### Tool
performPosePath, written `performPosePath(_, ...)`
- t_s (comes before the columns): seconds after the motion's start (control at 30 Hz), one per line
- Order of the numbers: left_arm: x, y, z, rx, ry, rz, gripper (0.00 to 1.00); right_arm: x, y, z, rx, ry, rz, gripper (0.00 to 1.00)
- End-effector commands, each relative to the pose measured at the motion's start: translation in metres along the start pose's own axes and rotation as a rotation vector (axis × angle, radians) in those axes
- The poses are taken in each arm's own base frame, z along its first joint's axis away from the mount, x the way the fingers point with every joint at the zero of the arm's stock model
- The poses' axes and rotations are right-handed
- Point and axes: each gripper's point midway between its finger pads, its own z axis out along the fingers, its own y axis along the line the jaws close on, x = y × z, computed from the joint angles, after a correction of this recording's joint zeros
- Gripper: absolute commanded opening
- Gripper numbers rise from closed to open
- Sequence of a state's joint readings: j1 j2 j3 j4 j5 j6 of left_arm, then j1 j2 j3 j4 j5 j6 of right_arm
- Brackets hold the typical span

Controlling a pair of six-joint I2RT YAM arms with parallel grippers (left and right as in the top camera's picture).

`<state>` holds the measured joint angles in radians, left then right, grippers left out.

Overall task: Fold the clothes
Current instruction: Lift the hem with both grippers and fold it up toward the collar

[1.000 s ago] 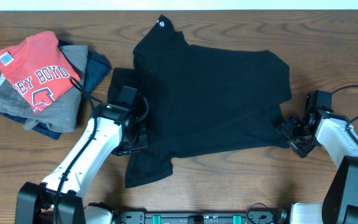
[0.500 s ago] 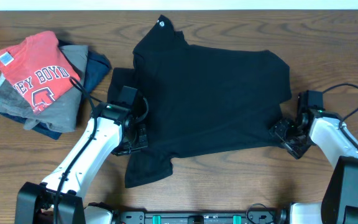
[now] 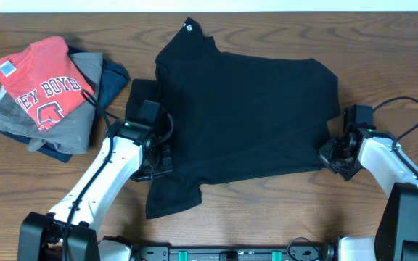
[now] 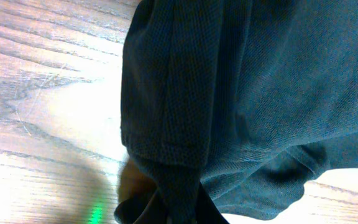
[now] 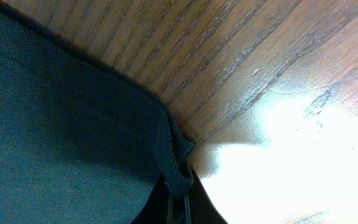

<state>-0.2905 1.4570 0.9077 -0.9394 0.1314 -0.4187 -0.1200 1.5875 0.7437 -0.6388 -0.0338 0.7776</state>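
Note:
The clothes, a black T-shirt [image 3: 245, 109], lie spread over the middle of the wooden table, a small white mark on the sleeve near the far edge. My left gripper [image 3: 162, 156] is shut on the shirt's left side edge; in the left wrist view a bunched strip of dark fabric [image 4: 179, 186] runs down between the jaws. My right gripper [image 3: 330, 154] is shut on the shirt's near right corner; in the right wrist view the hem corner [image 5: 179, 168] is pinched between the jaws at the bottom of the frame.
A pile of folded garments stands at the far left: a red T-shirt with white lettering [image 3: 38, 83] on top of grey [image 3: 71, 127] and navy ones [image 3: 115, 80]. A loose black sleeve [image 3: 169, 196] lies near the front edge by the left arm.
The right arm slid left up to the shirt's near right corner and its jaws closed on the hem. The left arm and the shirt have stayed where they were.

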Motion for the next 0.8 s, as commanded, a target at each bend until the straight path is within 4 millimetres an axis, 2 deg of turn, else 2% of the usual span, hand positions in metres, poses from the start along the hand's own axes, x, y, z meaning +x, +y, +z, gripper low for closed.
performPosePath(0.0, -0.003, -0.001, -0.004, 0.005, -0.012, -0.007, 0.06, 0.042, -0.017, 0.029, 0.043, 0.165, 0.006, 0.01)
performPosePath(0.1, -0.005, -0.003, -0.011, 0.01, -0.021, 0.014, 0.06, 0.037, -0.013, 0.025, 0.025, 0.151, -0.023, 0.01)
performPosePath(0.17, -0.01, -0.006, -0.025, 0.021, -0.043, 0.028, 0.06, 0.03, -0.006, 0.014, 0.004, 0.129, -0.037, 0.01)
performPosePath(0.3, -0.024, -0.017, -0.064, 0.064, -0.137, 0.092, 0.06, 0.004, 0.012, -0.027, -0.07, 0.048, -0.065, 0.01)
performPosePath(0.43, -0.042, -0.032, -0.124, 0.14, -0.311, 0.137, 0.06, -0.027, 0.034, -0.099, -0.17, -0.089, -0.136, 0.01)
performPosePath(0.53, -0.049, -0.039, -0.172, 0.201, -0.449, 0.151, 0.06, -0.043, 0.041, -0.156, -0.225, -0.192, -0.164, 0.01)
performPosePath(0.63, -0.052, -0.04, -0.22, 0.253, -0.579, 0.149, 0.06, -0.053, 0.041, -0.214, -0.278, -0.3, -0.192, 0.01)
performPosePath(0.77, -0.051, -0.028, -0.29, 0.315, -0.774, 0.112, 0.06, -0.062, 0.033, -0.283, -0.335, -0.439, -0.206, 0.01)
